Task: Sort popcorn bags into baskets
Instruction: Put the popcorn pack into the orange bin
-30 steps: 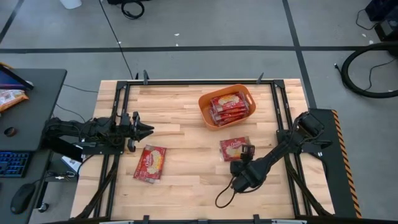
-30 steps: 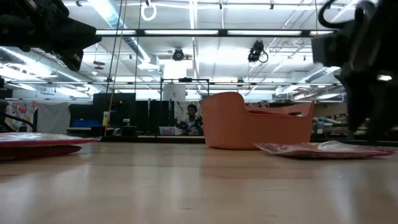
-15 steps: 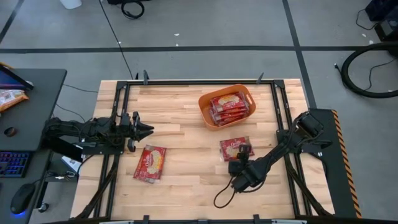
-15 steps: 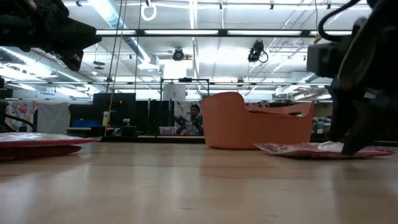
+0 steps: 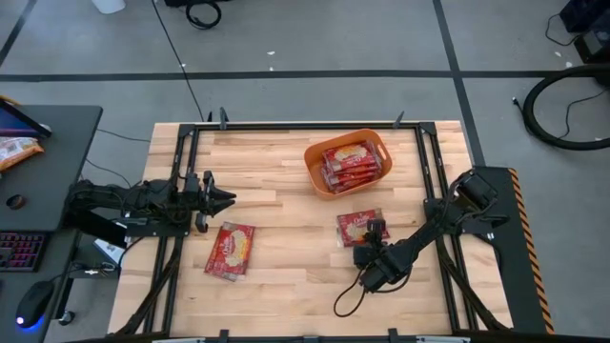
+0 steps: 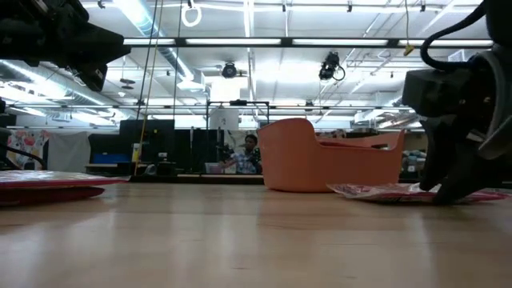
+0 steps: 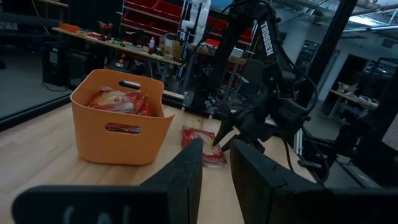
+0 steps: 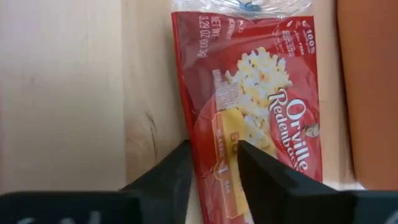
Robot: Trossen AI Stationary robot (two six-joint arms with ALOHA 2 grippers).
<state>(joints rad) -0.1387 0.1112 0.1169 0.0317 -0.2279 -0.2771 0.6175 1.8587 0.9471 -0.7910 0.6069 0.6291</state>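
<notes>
One red popcorn bag (image 5: 356,226) lies flat on the table in front of the orange basket (image 5: 315,158), which holds several bags (image 5: 351,160). Another bag (image 5: 230,250) lies flat at the near left. My right gripper (image 5: 376,232) is down at the near end of the first bag, open by a narrow gap. In the right wrist view its fingers stand astride one long edge of the bag (image 8: 261,99). My left gripper (image 5: 229,198) waits at the table's left, above the table, open by a narrow gap and empty. My right gripper comes down at the bag from above, slanting from the table's near side. One fingertip (image 8: 267,177) is over the bag's printed face, the other (image 8: 168,180) over the bare wood beside the bag's long edge (image 8: 198,146). The bag lies flat. Whether the tips press it, I cannot tell.
The basket stands at the far middle of the table (image 5: 286,171), with bare wood between it and the left bag. A black frame rail (image 5: 431,171) runs along the right side. A cable (image 5: 348,300) loops on the wood near my right arm. A person shows beyond the table (image 6: 250,152).
My right gripper has come down from above the table onto the near end of the bag in front of the basket. The bag has stayed flat where it was.
</notes>
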